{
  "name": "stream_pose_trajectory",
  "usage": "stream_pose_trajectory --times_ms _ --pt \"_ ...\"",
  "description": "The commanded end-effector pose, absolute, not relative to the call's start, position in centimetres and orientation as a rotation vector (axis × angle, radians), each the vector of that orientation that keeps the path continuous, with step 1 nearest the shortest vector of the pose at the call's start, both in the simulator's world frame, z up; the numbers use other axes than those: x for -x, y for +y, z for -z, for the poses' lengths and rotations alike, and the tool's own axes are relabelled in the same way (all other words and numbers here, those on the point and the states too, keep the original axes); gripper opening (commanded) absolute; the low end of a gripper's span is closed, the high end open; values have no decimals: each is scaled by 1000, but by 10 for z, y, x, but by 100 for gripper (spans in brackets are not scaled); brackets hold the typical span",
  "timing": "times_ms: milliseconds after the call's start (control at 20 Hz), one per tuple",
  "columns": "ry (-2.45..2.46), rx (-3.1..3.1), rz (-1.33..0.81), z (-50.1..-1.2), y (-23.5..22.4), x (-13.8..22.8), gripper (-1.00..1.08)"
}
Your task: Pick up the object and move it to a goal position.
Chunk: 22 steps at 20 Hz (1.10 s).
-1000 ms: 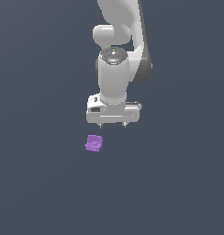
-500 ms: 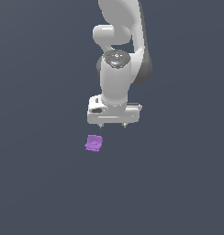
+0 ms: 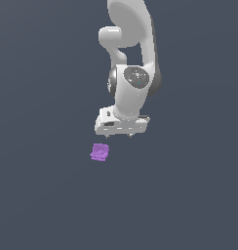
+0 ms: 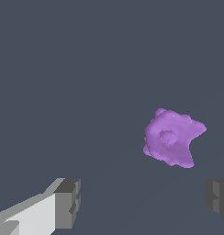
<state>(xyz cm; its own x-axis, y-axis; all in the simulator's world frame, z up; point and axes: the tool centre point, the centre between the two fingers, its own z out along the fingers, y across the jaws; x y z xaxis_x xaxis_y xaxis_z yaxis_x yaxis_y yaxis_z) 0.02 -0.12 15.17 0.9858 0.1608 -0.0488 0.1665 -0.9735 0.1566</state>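
Here the gripper (image 4: 143, 204) shows up close in the wrist view, its two grey fingertips (image 4: 68, 202) set wide apart with bare floor between them; the jaws are spread and hold nothing. Just beyond the fingertips, and nearer one of them than the other, lies the purple block (image 4: 172, 137), lumpy, with a small bump on its upper face, resting on the dark grey floor (image 4: 86, 69).

Farther off, in the exterior view, the block (image 3: 99, 152) sits on the floor below the gripper (image 3: 119, 134) and toward the exterior view's left, not touching it. The white arm (image 3: 133, 53) rises above the gripper.
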Motion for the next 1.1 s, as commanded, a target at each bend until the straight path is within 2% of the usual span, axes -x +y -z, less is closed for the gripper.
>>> stream_pose_trajectory --times_ms 0,1050 --pt "301 -2914 92 -141 -3 4 108" --pt "727 -2299 323 -77 -36 23 108"
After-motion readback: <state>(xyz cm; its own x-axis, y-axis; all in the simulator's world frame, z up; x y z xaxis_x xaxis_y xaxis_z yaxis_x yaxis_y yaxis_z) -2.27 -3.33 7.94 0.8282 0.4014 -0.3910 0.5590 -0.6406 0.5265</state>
